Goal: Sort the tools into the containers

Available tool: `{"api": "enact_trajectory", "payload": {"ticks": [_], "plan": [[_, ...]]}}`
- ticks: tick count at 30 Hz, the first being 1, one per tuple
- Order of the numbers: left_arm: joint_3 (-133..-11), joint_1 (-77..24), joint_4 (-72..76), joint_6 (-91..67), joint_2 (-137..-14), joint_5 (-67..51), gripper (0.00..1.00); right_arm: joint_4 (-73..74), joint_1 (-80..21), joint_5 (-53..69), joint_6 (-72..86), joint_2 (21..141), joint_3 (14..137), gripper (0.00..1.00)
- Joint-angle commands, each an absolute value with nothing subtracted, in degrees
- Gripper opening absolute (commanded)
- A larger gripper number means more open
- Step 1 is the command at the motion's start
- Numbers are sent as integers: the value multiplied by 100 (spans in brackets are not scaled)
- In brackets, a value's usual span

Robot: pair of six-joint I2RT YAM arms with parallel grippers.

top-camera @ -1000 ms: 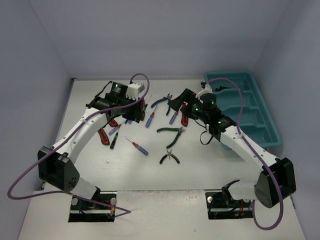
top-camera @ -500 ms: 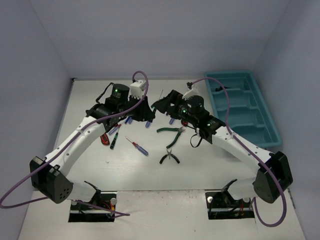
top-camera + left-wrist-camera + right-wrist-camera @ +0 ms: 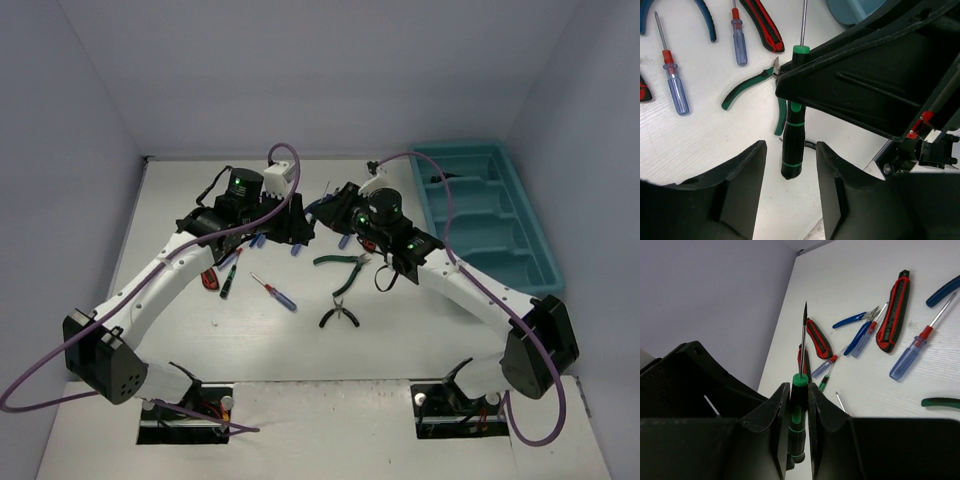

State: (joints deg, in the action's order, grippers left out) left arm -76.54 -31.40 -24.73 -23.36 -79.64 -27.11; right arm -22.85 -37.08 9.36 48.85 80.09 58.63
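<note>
Right wrist view: right gripper (image 3: 799, 390) pinches the dark green-banded screwdriver (image 3: 800, 412) by its handle above the table (image 3: 700, 140), left gripper (image 3: 788, 165) fingers spread clear beside it; advise lifting straight out before swinging to the teal tray (image 3: 455, 148); left wrist counts two blue screwdrivers (image 3: 677, 92), two knives (image 3: 762, 25), one green pliers (image 3: 747, 87).

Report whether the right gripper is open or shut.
Shut: right gripper clamps the slim black-and-green-handled screwdriver, both fingers pressed against its handle.
</note>
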Motion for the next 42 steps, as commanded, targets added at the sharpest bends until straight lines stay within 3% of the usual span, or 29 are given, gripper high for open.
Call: {"api": "enact_trajectory", "payload": {"ticks": [1,4,14,22,29,31,34,38,40,42], "plan": [[-8026,-3122,-2486,-2319,-8040,-2306,54,-2573,-3475,765,4597,8040,6167,0],[-8013,-3046,-2815,-2186,-8141,-1760,65,-2474,-2808,735,4531,8064,6243,0],[-6937,-2026,-3350,-2328,-7968,-718,66,-2315,-198,265,4125,9197,7395,0],[-6253,-1688,-3550,-2225,-7910,-319,66,-2320,785,189,4426,11092,8854,2],[-6092,-1609,-3577,-2145,-8031,-54,66,-2337,1034,475,4916,12652,10205,7],[-6068,-1601,-3585,-2152,-8064,-61,66,-2346,1084,428,5054,12789,10383,18],[-6034,-1596,-3615,-2137,-8174,68,66,-2355,1115,383,5069,12898,10464,47],[-6003,-1538,-3656,-2118,-8358,176,65,-2347,1134,510,4870,12649,10389,75],[-6023,-1501,-3648,-2063,-8535,96,64,-2347,1125,720,4704,12445,10304,82],[-6075,-1464,-3647,-2009,-8736,69,62,-2345,1123,851,4559,12094,10021,82]]}}
